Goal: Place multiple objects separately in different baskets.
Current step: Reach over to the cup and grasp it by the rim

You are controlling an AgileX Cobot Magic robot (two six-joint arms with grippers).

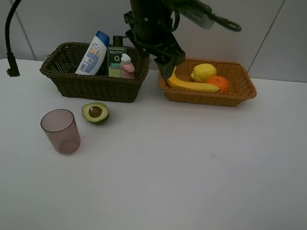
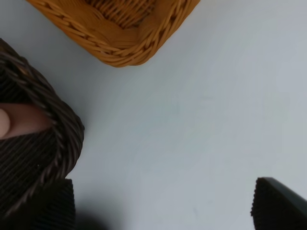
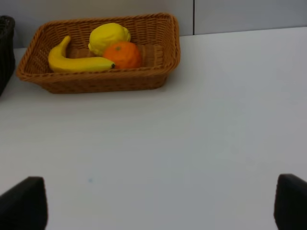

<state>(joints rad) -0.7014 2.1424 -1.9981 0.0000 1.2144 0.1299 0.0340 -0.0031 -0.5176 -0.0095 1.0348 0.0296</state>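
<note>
Widest of all, the white bench (image 1: 191, 174), spread under both pincers. Then the black left arm (image 1: 149, 21), reaching down at the far side, with the left pincer (image 2: 163, 208) over the bare gap between the two baskets. Fingers (image 2: 280, 206) wide apart, nothing between them. Right pincer (image 3: 156, 203) also spread wide and empty, high over the bench, not visible from the high camera.

Just beside the left pincer, on its left: the deeper dark olive-brown basket (image 1: 92, 88), one corner close to a finger in the left wrist view. Just beside it on the right, and well ahead of the right pincer: the shallower orange-tan basket (image 1: 209, 97).

In the dark basket, farthest from the left pincer, the white blue-capped bottle (image 1: 93, 53), leaning. Nearer, standing, the dark green pump bottle (image 1: 116, 58).

In the orange-tan basket, along its near wall, the banana (image 1: 192, 85), one end close to the left pincer.

Well apart from the left pincer, outside any basket, on the open bench before the dark basket: the translucent mauve cup (image 1: 61, 131), upright, mouth up. Near it, not touching, the halved avocado (image 1: 95, 113), cut face and stone up.

Behind the banana, the lemon (image 1: 203, 72). Against the lemon and the banana's tip, the orange (image 1: 218, 83).

Smallest, the small pink bottle (image 1: 127, 65), in the dark basket, the nearest of the bottles to the left pincer.
</note>
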